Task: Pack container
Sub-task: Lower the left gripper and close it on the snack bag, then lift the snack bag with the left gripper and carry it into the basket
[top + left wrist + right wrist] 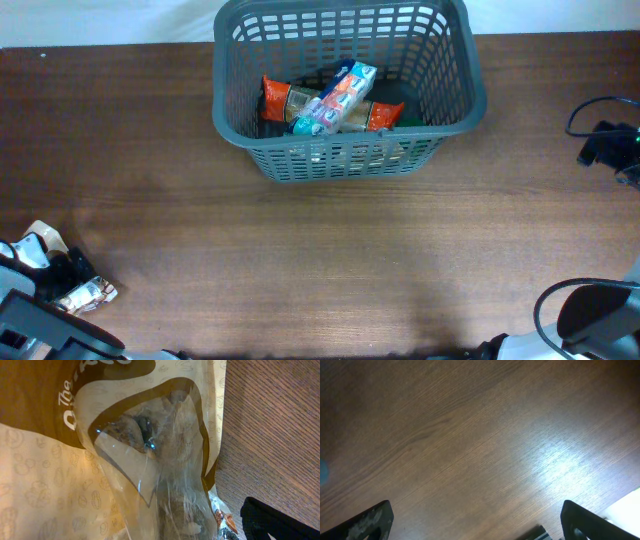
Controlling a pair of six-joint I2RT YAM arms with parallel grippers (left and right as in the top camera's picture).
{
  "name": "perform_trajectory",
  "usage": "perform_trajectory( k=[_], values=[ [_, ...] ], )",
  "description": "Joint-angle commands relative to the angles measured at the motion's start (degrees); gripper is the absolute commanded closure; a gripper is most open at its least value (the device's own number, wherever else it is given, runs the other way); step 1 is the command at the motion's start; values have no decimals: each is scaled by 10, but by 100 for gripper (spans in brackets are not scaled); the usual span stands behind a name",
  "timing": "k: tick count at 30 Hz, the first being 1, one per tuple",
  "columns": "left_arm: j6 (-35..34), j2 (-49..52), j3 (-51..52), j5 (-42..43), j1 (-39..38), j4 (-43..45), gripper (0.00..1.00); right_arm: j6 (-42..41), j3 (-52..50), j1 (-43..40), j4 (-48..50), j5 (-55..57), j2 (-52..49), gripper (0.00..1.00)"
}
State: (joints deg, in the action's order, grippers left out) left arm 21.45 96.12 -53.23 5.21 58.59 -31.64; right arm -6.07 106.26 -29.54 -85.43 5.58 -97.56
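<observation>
Right, right gripper (475, 527) first: jaws spread wide, nothing between them, both dark fingertips (365, 522) hanging over bare wood-grain table (470, 435). Left gripper (62, 272), near-left corner of the table: jaws also spread wide. A cream-and-brown snack bag (125, 460) with a clear window fills its wrist view; I cannot tell whether the fingers touch it. The container (345, 160), a dark grey lattice basket, sits far centre, well apart from both grippers. Inside it, an orange-ended wrapper (285, 100) lies under a teal-and-white pack (335, 98) laid diagonally.
</observation>
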Motion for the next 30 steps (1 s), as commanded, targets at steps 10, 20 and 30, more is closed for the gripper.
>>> perform_trajectory(
  k=[10,20,30],
  values=[
    [-95,5,1,10,2,5,1,-7,-2,-1,0,9,7,1],
    [-103,16,1,13,2,-23,1,-7,-2,-1,0,9,7,1],
    [-112,45,1,14,2,-6,1,-7,-2,-1,0,9,7,1]
  ],
)
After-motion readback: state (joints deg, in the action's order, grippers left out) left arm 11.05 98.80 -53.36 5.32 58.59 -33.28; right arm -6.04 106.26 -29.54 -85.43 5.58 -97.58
